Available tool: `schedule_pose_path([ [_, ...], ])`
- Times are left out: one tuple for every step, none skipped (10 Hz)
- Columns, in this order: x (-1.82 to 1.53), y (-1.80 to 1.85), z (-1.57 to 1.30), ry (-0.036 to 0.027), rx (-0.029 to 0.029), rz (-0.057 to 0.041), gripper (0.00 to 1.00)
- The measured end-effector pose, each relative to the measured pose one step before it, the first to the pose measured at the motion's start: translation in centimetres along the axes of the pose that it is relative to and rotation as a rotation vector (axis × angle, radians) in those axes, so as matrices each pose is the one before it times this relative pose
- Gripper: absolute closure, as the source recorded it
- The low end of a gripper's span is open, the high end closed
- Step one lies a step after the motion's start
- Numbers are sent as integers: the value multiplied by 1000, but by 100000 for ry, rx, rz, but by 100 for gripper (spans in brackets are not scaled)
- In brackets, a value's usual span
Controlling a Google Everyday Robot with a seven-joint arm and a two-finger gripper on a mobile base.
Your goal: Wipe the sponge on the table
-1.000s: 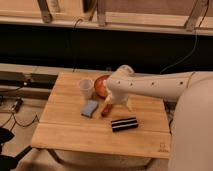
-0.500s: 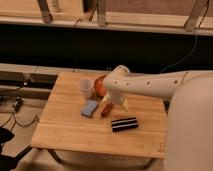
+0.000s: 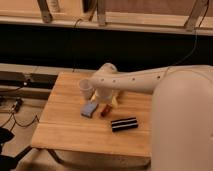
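Extra stuff lying around: a white cup point(image 3: 85, 88) stands upright toward the back, just left of where the gripper point(image 3: 109, 100) hangs. A small red object point(image 3: 105, 110) lies right below that gripper. A black-and-white striped bar point(image 3: 124, 124) sits nearer the front, apart from the red thing. Black cables point(image 3: 15, 107) trail over the floor on the left, and another cable point(image 3: 75, 35) hangs down the dark wall behind

Beyond the far edge of the table point(image 3: 65, 130) runs a dark panel point(image 3: 50, 47) under a pale ledge point(image 3: 130, 26) with metal struts point(image 3: 101, 12); cables point(image 3: 11, 120) trail over the grey floor point(image 3: 29, 111) off its left edge
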Motion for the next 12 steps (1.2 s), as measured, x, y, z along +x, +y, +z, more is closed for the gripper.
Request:
schedule_pose_path([
  [875, 2125, 490, 1197, 282, -5032, 20],
  [787, 1814, 368, 1233, 60, -4005, 20],
  [648, 1406, 209, 1064, -380, -2754, 20],
  [-75, -226, 60, -44, 662, -59, 20],
  [-143, -408, 10, -217, 431, 393, 20],
  [47, 0, 1, 134, 218, -79, 20],
  [137, 173, -87, 91, -561, -70, 20],
  [41, -835, -10, -288, 339, 1150, 20],
  [-225, -1656, 191, -594, 1666, 2278, 20],
  [122, -491, 441, 396, 442, 888, 20],
  [172, 319, 510, 627, 298, -590, 20],
  [151, 547, 378, 604, 40, -712, 20],
])
